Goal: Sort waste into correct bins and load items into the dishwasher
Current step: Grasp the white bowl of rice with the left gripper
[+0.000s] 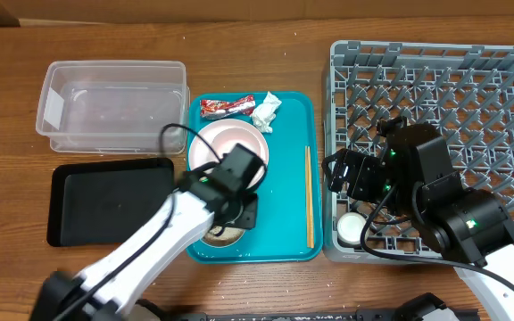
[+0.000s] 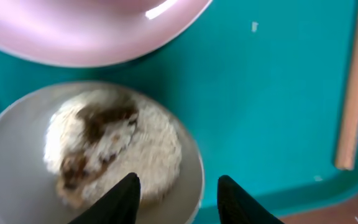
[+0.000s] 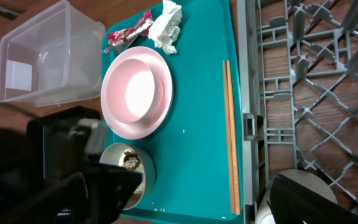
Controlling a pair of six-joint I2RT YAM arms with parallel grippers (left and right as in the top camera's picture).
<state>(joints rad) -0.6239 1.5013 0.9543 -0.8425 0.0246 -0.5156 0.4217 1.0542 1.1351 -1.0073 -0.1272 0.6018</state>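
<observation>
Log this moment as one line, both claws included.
left claw: open, straddling rim of bowl holding food scraps | right claw: open, over dish rack near cup | plate, chopsticks: on teal tray

A brown wooden table fills the whole overhead view, its grain running left to right in warm, reddish streaks. The surface is matte and evenly lit from above, so the shadows on it are soft and short. A few tiny pale specks dot the wood near the front edge, and the back left corner looks slightly darker
</observation>
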